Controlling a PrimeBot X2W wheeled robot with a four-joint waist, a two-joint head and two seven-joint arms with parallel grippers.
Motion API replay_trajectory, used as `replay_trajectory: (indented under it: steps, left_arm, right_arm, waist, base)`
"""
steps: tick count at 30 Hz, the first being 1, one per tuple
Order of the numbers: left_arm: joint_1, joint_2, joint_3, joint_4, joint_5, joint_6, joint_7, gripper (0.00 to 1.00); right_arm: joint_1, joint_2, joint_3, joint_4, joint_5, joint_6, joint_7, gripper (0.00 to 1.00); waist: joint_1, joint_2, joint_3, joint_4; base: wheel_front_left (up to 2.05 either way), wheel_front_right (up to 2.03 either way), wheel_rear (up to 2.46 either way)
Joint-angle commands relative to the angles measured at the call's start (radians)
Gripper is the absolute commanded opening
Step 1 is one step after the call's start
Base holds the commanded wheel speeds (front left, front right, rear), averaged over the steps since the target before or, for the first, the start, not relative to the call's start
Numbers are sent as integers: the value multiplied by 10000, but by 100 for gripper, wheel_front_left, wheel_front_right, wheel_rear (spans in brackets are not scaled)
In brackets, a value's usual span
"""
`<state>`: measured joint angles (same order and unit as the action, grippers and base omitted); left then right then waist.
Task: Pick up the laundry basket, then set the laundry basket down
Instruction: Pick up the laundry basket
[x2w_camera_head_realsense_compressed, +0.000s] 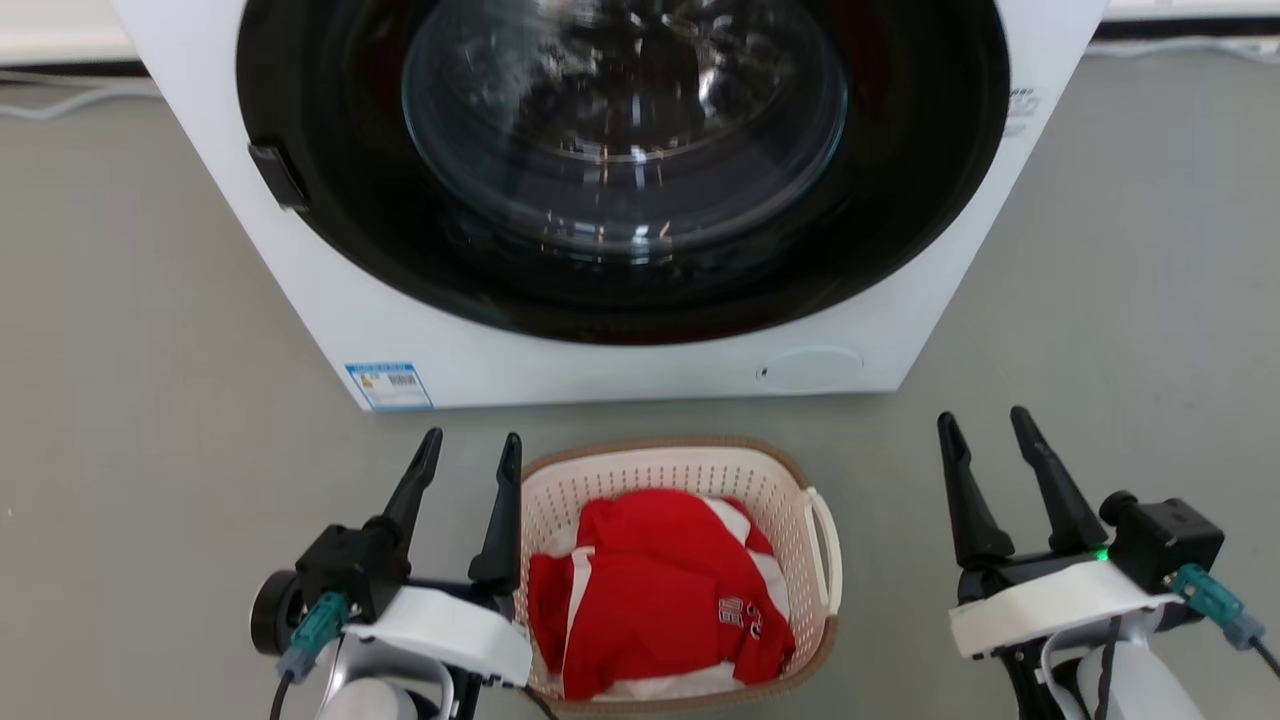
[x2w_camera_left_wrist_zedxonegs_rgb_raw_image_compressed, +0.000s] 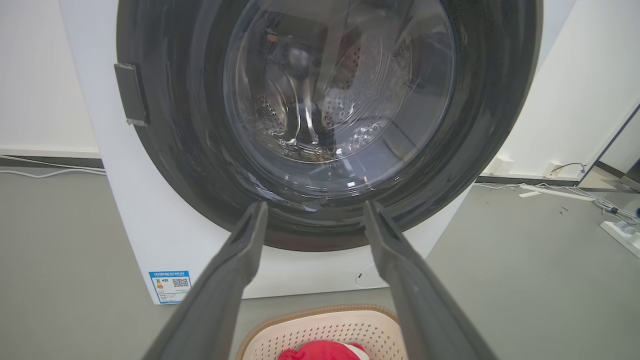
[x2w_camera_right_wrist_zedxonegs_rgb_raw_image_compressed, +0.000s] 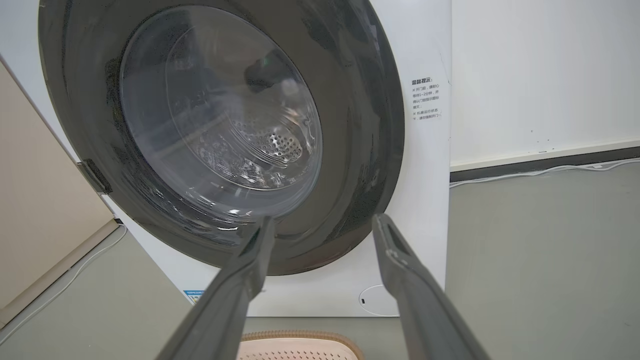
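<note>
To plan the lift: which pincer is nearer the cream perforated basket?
The left pincer, right beside the cream perforated plastic basket; the right pincer stands apart.

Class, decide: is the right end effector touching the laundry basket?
Apart. Head view shows bare floor between the right end effector and the laundry basket.

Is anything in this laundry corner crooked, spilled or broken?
Nothing much stands out. The laundry basket sits upright on the floor before the washer, whose door is shut, and the red garment lies crumpled inside it. The one untidy spot is the loose cables trailing across the floor by the wall.
</note>
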<state>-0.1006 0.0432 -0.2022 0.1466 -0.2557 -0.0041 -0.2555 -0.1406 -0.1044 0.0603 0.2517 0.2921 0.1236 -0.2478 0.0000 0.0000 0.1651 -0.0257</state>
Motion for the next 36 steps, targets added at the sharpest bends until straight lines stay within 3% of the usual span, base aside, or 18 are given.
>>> replay_trajectory:
  steps: [1,20,36]
  left_arm:
    - [-488,70,241,-176,-60,105,-63,100]
    - [-2170,70,688,1659,-486,217,-63,100]
    - [-4262,70,774,4820,-1117,-138,-63,100]
  right_arm:
    - [-335,-100,150,-170,95,71,-139,100]
    - [-1733,-545,342,1306,648,71,-139,100]
    - [-3308,-924,1133,3520,1168,71,-139,100]
  waist:
    - [0,0,299,15]
    - [0,0,2781,111]
    - [0,0,5058,699]
  base:
    - [0,0,0]
    - [0,0,0]
    - [0,0,0]
